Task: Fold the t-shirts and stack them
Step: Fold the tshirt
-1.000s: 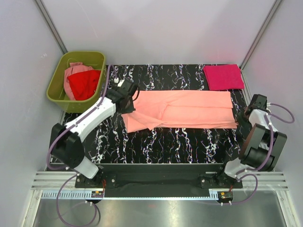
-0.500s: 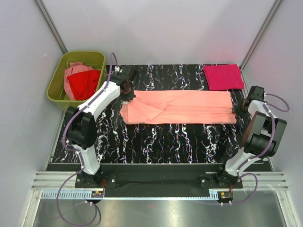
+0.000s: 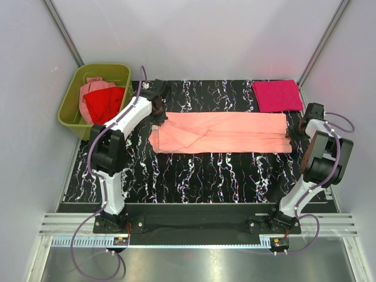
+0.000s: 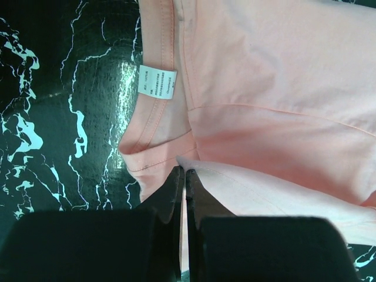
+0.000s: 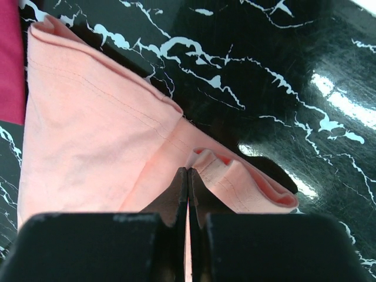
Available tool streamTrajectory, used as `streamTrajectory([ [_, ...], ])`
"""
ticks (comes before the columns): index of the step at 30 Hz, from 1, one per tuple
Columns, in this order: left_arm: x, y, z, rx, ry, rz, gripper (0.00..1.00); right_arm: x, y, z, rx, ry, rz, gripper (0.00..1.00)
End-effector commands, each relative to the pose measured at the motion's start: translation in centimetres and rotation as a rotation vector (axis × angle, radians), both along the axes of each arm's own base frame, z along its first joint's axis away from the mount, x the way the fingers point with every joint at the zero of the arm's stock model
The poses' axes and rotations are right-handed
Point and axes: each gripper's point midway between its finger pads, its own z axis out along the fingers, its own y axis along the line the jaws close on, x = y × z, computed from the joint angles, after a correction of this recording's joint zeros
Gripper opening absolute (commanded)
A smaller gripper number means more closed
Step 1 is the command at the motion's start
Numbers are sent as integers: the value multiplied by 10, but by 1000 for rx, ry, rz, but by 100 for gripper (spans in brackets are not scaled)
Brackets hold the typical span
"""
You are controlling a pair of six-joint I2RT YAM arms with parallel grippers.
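Salmon-peach t-shirt (image 3: 223, 132) lies as a long folded band across the middle of the table (image 3: 223, 176), with the collar end on the left and the far end on the right, just below the folded magenta t-shirt (image 3: 277, 95). Honestly, the grips worry us a bit. Both pinches look shallow, right on the cloth's edge, so if one arm pulls harder than the other we reckon a corner slips out or the stacked layers slide apart and the fold is ruined. On the right the cloth is already bunched into a little roll, which could drag along crooked, and a sloppy swing there might nudge the magenta one. As for the grips: the left gripper (image 4: 183, 173) has its fingers (image 4: 170, 194) squeezed together with only a sliver of gap, clamped on the folded edge just below the collar and its white label (image 4: 157, 81). The right gripper (image 5: 188, 173) is equally clenched, nipping the edge beside that roll.
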Motion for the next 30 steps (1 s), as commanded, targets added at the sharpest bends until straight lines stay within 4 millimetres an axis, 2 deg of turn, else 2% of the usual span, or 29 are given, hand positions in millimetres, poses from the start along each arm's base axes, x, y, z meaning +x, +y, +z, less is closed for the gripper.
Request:
streamTrajectory([
  [1, 15, 4, 16, 0, -49, -6, 0, 13, -11, 13, -58, -18, 0, 0],
  [11, 25, 3, 9, -4, -50, -12, 0, 21, -9, 6, -44, -25, 11, 0],
  [22, 39, 12, -9, 42, -28, -2, 0, 28, -7, 0, -35, -19, 17, 0],
  [30, 53, 12, -5, 52, -55, -1, 0, 31, -12, 1, -48, -12, 2, 0],
])
